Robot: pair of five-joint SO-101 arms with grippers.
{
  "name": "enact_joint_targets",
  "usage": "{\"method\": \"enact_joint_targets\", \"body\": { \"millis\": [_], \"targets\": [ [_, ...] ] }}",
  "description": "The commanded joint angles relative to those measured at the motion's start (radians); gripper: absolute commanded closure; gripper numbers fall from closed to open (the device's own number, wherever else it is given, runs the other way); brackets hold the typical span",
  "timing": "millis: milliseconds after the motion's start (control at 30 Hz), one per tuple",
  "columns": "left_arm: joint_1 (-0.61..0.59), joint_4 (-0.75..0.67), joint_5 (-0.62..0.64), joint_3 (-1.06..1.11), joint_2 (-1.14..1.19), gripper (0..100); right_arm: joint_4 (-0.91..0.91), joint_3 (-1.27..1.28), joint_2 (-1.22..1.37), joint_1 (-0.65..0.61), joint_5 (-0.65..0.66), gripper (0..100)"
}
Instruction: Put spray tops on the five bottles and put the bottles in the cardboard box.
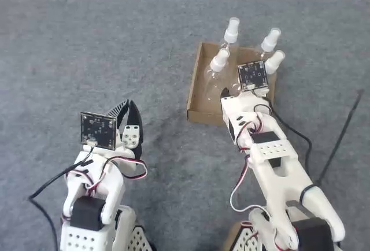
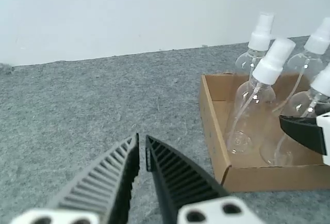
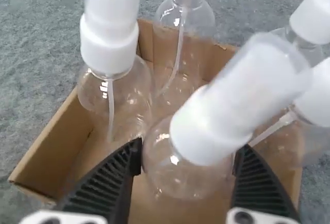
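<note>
The right tool (image 3: 188, 152) is down inside the cardboard box (image 1: 193, 89), with one black jaw on each side of a clear bottle (image 3: 185, 170). The jaws are part open around the round body, so the tool is not yet closed on it. The bottle stands in the near part of the box, directly below the right wrist. Its white spray top (image 3: 237, 100) is fitted and leans toward the wrist camera.

Four other bottles (image 1: 219, 60) also stand in the box, each with a white top. Two are in the far row and two are closer, just beside the one between the jaws. In the right wrist view one of them (image 3: 111, 87) stands next to the box's side wall, just past one jaw.

The left tool (image 1: 130, 117) is over the grey bench (image 1: 87, 48), well apart from the box and touching nothing. Its ribbed jaws are together at the tips and grip nothing. In the left wrist view it (image 2: 142, 141) points past the box's near corner, with the box (image 2: 258, 177) and its bottles off to one side.
</note>
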Motion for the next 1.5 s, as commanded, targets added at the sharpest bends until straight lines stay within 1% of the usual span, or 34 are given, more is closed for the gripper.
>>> {"method": "enact_joint_targets", "body": {
  "millis": [0,300,467,667,800,1100,1467],
  "targets": [
    [-0.002,-0.026,0.002,-0.012,-0.015,99,0.018,-0.083,-0.013,0.002,-0.002,77.5],
    [-0.002,-0.026,0.002,-0.012,-0.015,99,0.039,-0.123,-0.013,0.002,-0.002,77.7],
    [-0.002,-0.026,0.002,-0.012,-0.015,99,0.157,-0.21,-0.013,-0.008,-0.002,77.5],
    [-0.002,-0.025,0.002,-0.012,-0.015,99,0.185,-0.276,-0.013,-0.008,-0.002,77.7],
    [-0.002,-0.025,0.002,-0.012,-0.015,99,0.291,-0.325,-0.044,-0.008,-0.002,77.7],
    [-0.002,-0.026,0.002,-0.012,-0.015,99,0.501,-0.341,-0.323,-0.008,0.0,77.8],
    [-0.009,-0.026,0.002,-0.012,-0.015,99,0.885,-0.307,-0.702,-0.005,0.0,77.9]
  ]
}}
